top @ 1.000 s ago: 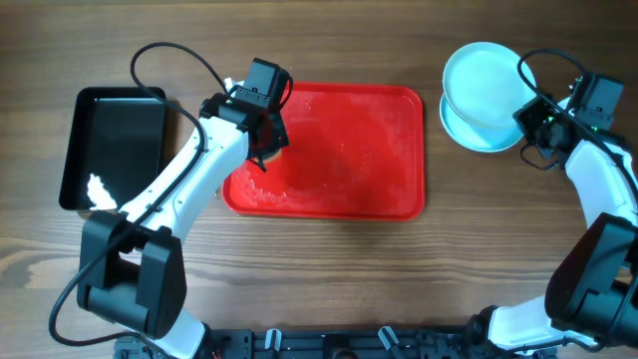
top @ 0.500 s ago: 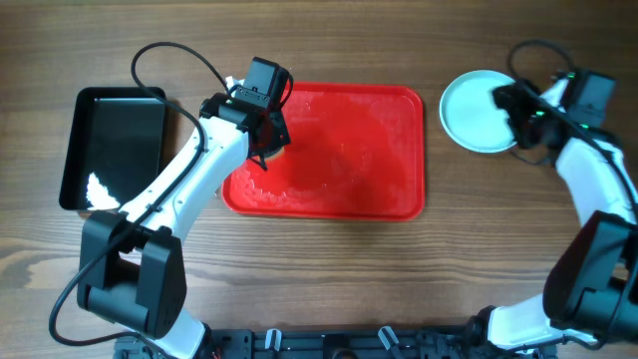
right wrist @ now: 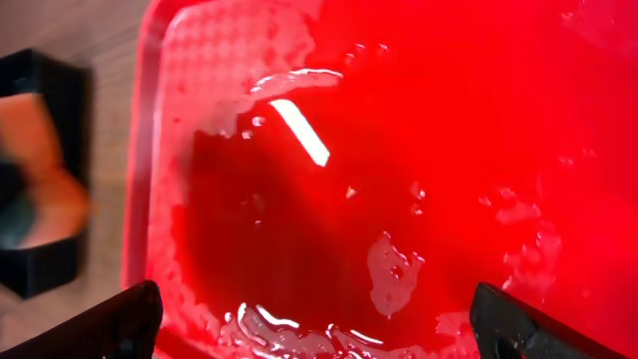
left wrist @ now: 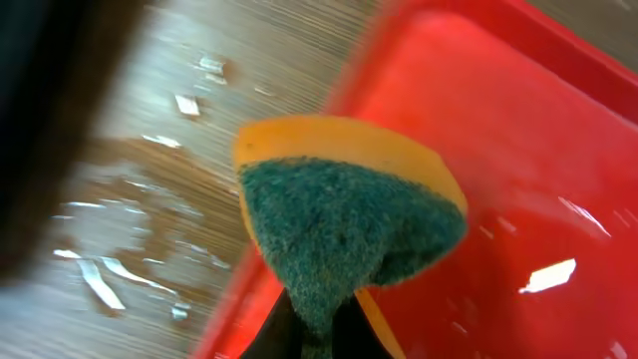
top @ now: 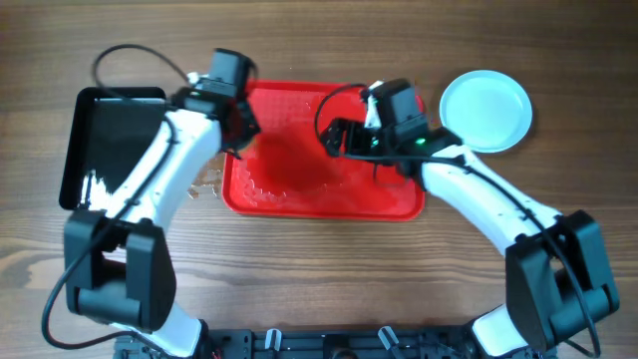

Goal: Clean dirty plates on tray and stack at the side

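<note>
progress: red tray carries no plates; pale-blue plate stack sits on the tabletop just right of it, so the task looks near done.
left to do: put the sponge down; number of plates in the stack unreadable from above.
left end effector: clamped on sponge, at the tray's left rim.
right end effector: fingers wide apart, empty, over tray middle.
left wrist clearest: green scouring face, water drops on tabletop.
right wrist clearest: puddles on tray floor.
overhead only: plate stack location.
</note>
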`<action>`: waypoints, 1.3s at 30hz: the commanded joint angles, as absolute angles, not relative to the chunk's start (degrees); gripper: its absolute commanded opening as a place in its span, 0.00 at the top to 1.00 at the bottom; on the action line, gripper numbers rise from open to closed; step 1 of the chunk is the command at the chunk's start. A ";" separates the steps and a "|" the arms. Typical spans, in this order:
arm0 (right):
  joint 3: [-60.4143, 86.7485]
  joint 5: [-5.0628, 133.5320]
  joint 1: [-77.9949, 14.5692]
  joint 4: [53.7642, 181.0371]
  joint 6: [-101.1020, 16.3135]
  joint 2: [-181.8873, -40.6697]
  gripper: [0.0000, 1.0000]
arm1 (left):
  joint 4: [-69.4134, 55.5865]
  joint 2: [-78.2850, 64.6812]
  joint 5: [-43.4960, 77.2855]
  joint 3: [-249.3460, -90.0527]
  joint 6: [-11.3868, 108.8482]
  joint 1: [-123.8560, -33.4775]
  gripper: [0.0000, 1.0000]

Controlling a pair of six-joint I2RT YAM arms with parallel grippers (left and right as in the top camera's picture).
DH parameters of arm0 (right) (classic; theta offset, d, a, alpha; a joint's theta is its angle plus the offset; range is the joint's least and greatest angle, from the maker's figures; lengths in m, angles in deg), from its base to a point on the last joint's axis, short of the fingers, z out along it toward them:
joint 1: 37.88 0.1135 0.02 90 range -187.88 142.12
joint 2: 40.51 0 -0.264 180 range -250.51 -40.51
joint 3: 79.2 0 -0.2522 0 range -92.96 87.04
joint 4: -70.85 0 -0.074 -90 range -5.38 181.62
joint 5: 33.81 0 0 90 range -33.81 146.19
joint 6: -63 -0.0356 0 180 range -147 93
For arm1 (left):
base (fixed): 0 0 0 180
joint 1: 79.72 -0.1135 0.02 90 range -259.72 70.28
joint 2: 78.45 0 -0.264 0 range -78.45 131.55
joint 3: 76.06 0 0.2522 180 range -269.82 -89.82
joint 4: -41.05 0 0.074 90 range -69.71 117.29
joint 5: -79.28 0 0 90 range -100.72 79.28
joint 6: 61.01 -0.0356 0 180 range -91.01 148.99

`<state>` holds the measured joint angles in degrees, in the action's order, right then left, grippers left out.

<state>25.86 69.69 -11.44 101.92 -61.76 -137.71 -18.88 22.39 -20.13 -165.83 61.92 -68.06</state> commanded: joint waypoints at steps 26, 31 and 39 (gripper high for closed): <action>28.67 64.09 -10.72 104.95 -69.06 -138.57 0.00 | -16.72 27.42 -6.60 -165.48 62.45 -102.39 0.54; 28.61 63.90 -10.74 109.72 -66.17 -136.40 0.00 | -19.43 17.34 5.33 -165.48 59.12 -102.39 0.55; 28.61 55.66 -10.72 124.78 -63.29 -108.62 0.00 | -30.27 -6.27 15.69 -165.48 56.81 -102.33 0.42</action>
<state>28.65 61.34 -10.70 121.08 -65.61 -119.20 -26.57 -0.17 11.74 -165.59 59.01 -102.06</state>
